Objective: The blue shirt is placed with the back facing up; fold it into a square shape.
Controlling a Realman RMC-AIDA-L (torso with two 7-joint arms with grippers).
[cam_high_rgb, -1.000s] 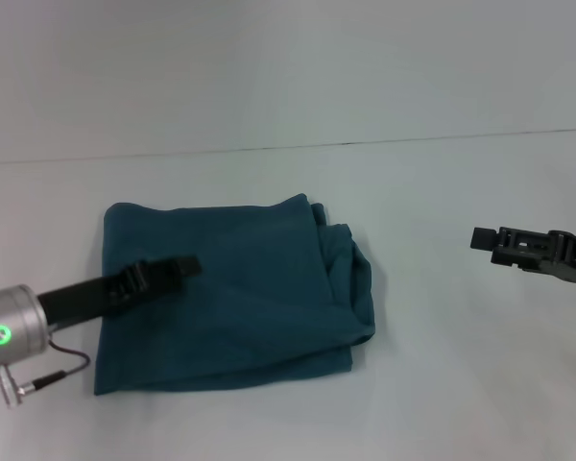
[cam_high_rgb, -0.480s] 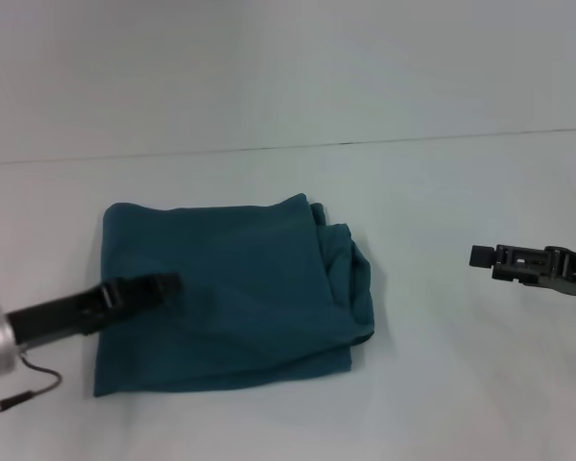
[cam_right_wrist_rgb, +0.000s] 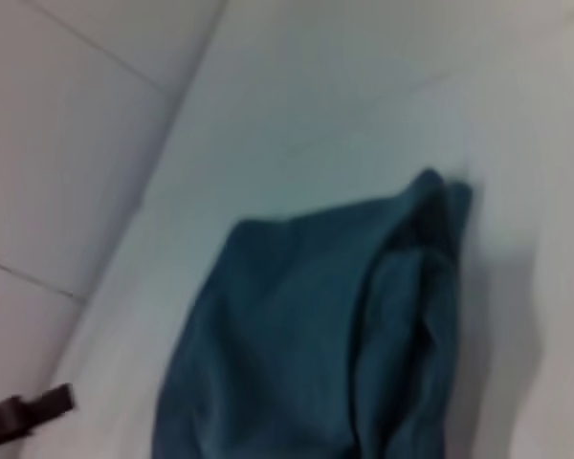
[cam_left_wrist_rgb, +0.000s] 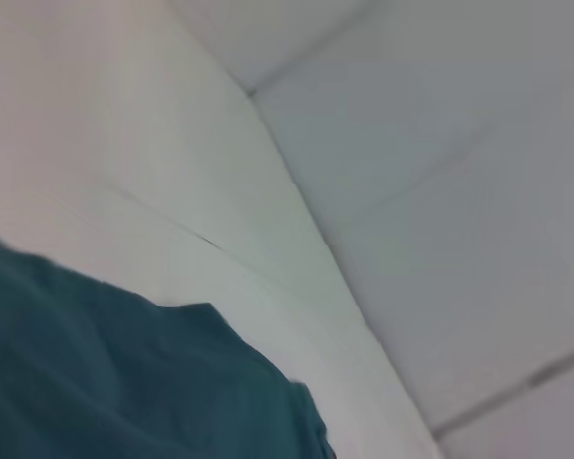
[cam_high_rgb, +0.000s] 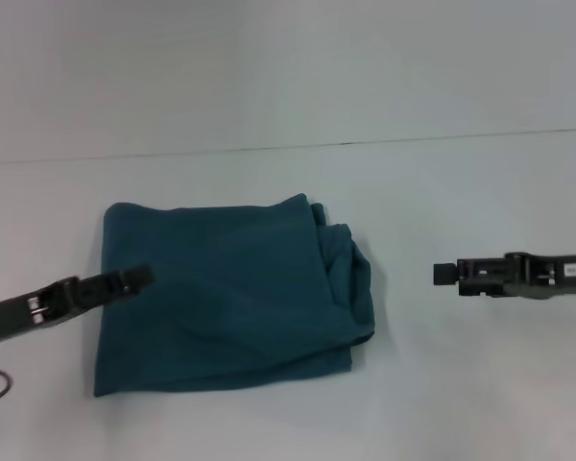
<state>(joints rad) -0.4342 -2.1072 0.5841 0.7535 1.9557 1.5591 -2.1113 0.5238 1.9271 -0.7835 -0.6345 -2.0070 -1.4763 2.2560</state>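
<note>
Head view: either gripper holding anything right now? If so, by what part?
Nothing held. The left gripper hangs over the left edge of the folded dark teal-blue fabric shirt; the right gripper is apart, off to its right.

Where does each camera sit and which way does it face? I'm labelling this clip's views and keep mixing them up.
Head view: on the robot's head, looking forward and down at the white table with the blue shirt; the left gripper and right gripper both show.
Left wrist view: on the left arm, looking low across the shirt's edge toward the wall; no part of the robot shows.
Right wrist view: on the right arm, facing the shirt's bunched side; the left gripper's tip shows beyond.
Shared: all three see the shirt.
</note>
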